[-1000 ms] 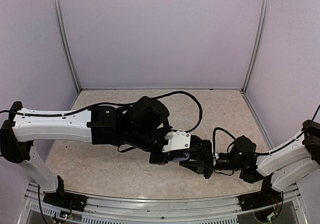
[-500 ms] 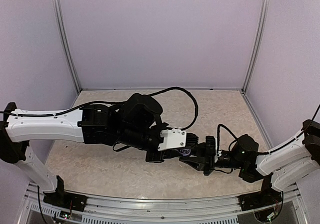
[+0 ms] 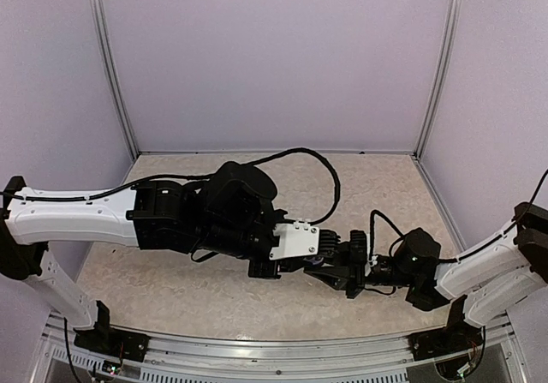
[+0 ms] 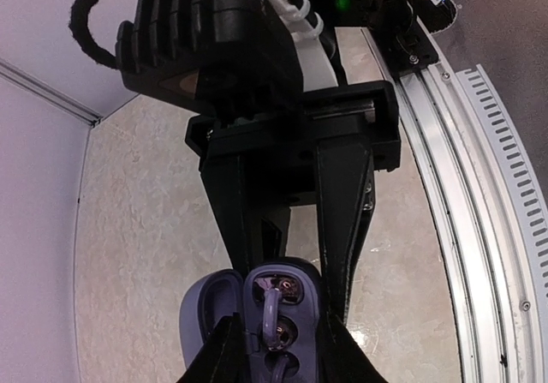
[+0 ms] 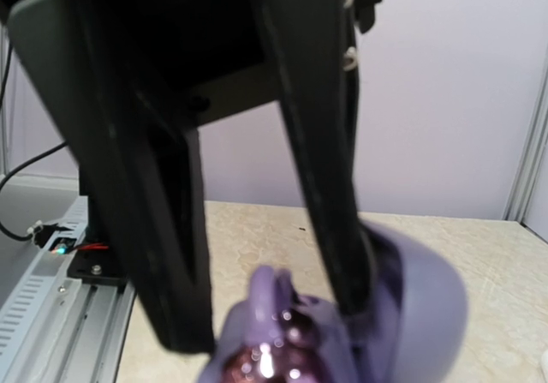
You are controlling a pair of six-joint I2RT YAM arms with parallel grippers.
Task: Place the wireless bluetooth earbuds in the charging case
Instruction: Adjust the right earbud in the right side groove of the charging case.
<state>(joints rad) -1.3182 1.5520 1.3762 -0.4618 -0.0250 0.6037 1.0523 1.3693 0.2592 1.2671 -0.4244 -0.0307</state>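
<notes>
The left arm has hardly moved since a second ago. Its jaws were pinched nearly together then, and now there's a gap between them. The right arm barely shifted.

From above, the left gripper (image 3: 308, 261) and right gripper (image 3: 329, 269) meet tip to tip, and honestly the wrists hide whatever sits between them.

The left wrist view is the useful one. The right gripper's two long fingers (image 4: 342, 229) come in from the far side and clamp the open charging case (image 4: 300, 310), one on each flank. Its lid (image 4: 205, 304) is swung out past one of them. A pale purple earbud (image 4: 271, 313) sits in the case, right between the left fingertips (image 4: 224, 349). Those stand a little apart and don't seem to touch it.

The right wrist view shows the same grip, with the case squeezed between its own fingers. The bud pokes up between them and looks tilted rather than flush, though it's blurry.

My guess is the step in hand is seating this bud. It's let go but maybe not snapped home. So the next move would be a gentle nudge down with the left tips while the right keeps the case steady, or else going for the other bud. A second bud shows in the case beside the first.
</notes>
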